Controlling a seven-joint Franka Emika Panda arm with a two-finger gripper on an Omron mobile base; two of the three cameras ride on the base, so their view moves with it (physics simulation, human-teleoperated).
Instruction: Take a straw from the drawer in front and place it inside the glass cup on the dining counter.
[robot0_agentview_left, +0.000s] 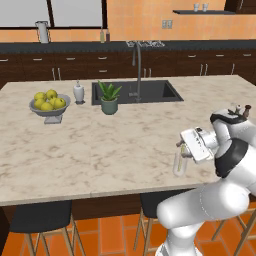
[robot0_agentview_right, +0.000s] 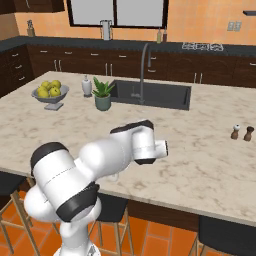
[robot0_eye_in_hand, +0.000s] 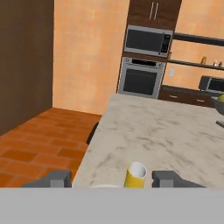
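claw (robot0_eye_in_hand: 112, 178): jaws parted, straw between the tips, apparently touching neither.
straw (robot0_eye_in_hand: 135, 175): upright, long axis vertical, top end between the claw's jaws.
glass cup (robot0_agentview_left: 179, 164): on the table (robot0_agentview_left: 100, 145) near its front edge, directly under the claw, straw standing inside.
writing: none legible.

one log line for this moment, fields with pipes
gripper: open | straw: top between fingers, not gripped | glass cup: near counter edge, straw inside | counter: fruit bowl, plant, sink behind
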